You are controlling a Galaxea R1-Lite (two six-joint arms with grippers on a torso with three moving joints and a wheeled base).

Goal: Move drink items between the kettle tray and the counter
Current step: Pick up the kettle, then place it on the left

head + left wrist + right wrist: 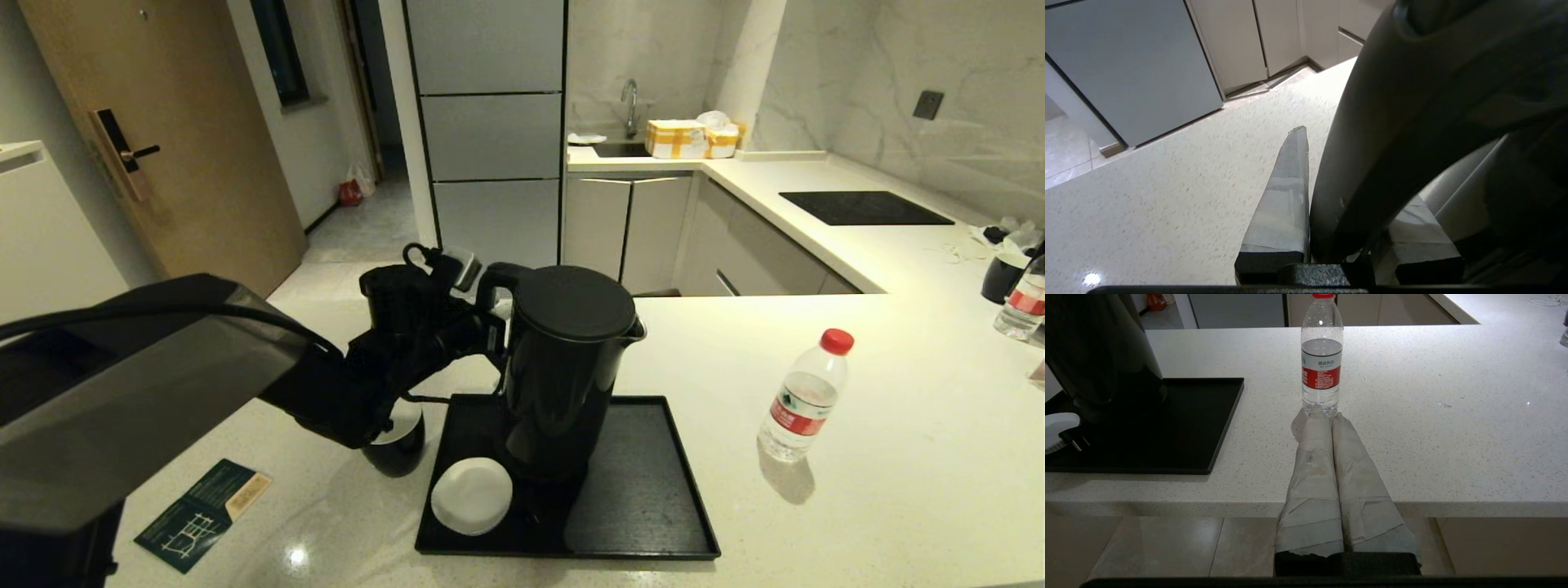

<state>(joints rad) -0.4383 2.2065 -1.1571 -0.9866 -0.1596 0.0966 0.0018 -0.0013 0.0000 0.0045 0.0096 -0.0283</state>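
With its handle clamped in the left gripper (1345, 228), the kettle (563, 367) stands on the tray (653, 506).
Right gripper (1327, 412) parked closed, empty.

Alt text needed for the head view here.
The left gripper grips the handle of the black kettle, which stands on the black tray beside a white saucer. A red-capped water bottle stands on the counter to the right.
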